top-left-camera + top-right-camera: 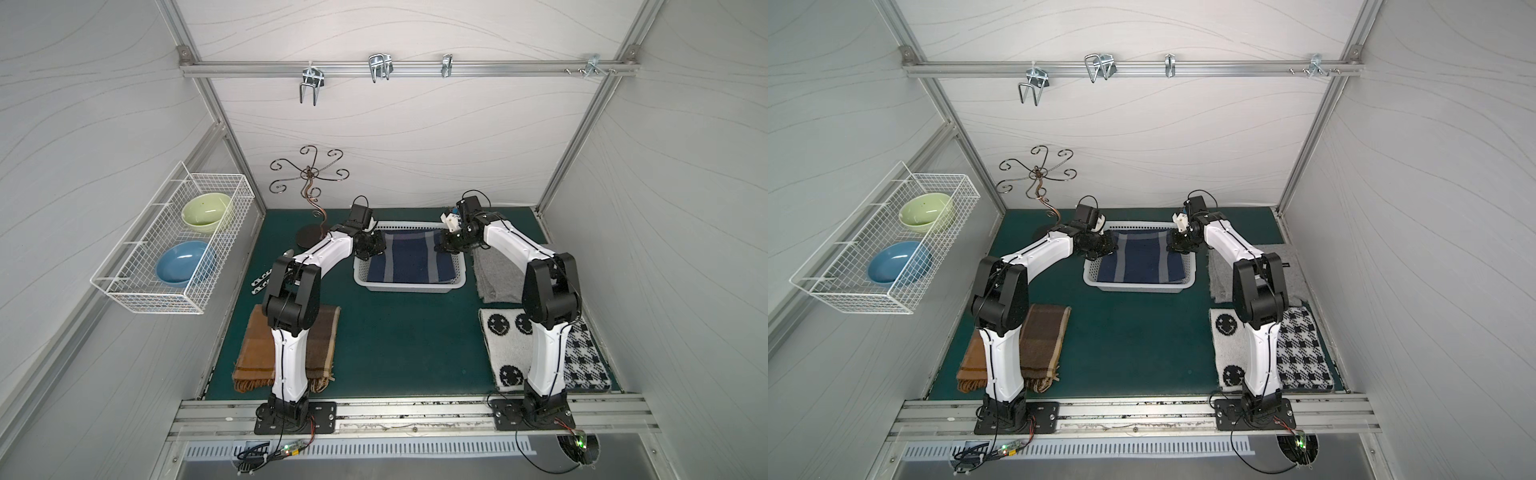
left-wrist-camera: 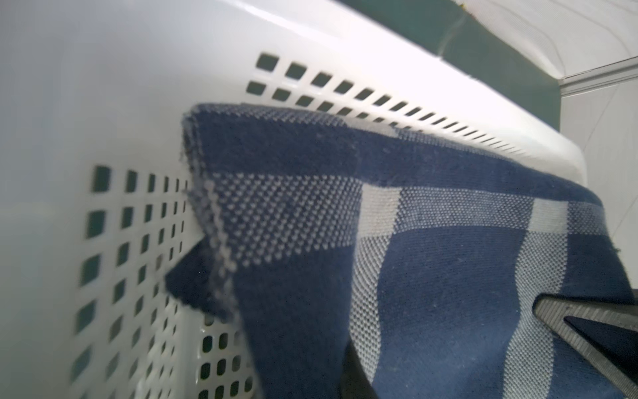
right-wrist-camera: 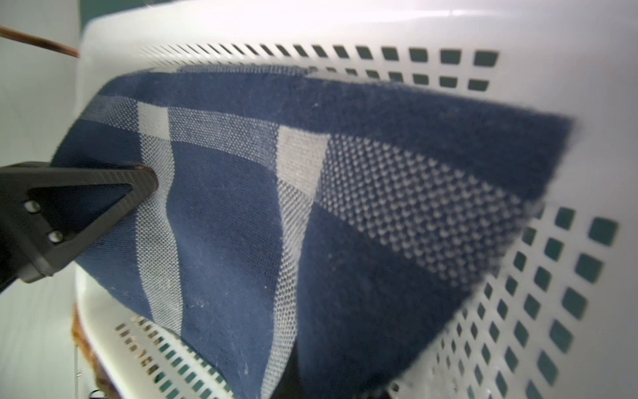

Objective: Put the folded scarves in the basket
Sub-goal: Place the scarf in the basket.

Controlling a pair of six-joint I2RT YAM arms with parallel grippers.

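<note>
Since both arms reach in from opposite sides, the folded scarf (image 1: 409, 257) (the blue plaid one) sits stretched between the two sets of fingers, down inside the white basket (image 1: 409, 287). The left gripper (image 1: 379, 246) and right gripper (image 1: 442, 245) are each pinched tight on a far corner of it. Both wrist views show it up close, with the left finger (image 2: 549, 308) and the right finger (image 3: 86, 172) pressed against the cloth. Out past the left fingers, the wire rack (image 1: 137, 257) holds a green bowl (image 1: 206, 212) and a blue bowl (image 1: 185, 262).

The folded scarf (image 1: 409, 257) is navy with pale checked bands, the basket (image 1: 409, 287) white, the surface (image 1: 395, 345) dark green. The plaid cloth (image 1: 326, 345) is brown, the smiley-face cloth (image 1: 505, 347) white with black faces.
</note>
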